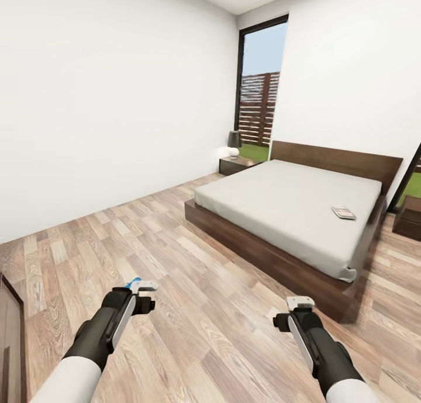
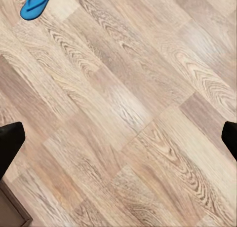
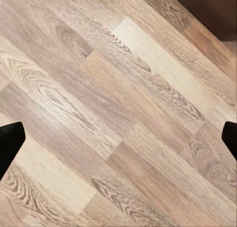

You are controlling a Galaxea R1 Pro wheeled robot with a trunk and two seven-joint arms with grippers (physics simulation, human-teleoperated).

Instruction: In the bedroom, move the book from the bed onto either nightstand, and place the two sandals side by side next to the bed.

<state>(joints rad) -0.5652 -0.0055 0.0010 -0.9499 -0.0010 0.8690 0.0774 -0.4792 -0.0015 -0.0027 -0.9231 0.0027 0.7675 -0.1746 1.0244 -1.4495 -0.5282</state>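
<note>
One book [image 1: 344, 212] (one sandal [image 2: 35, 3])

I see a pale wood-plank floor [image 1: 193, 286] with strong grain and a soft sheen, a dark-brown wooden bed [image 1: 275, 254] frame under a smooth matt light-grey mattress [image 1: 292, 210], plain matt white walls [image 1: 105, 99], and a glossy-covered book [image 1: 344, 212].

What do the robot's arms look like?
Both arms have white upper sleeves, then glossy black forearms with a white stripe along them. The left end effector and right end effector are small white pieces on black wrists. In the wrist views the fingertips look black.
</note>
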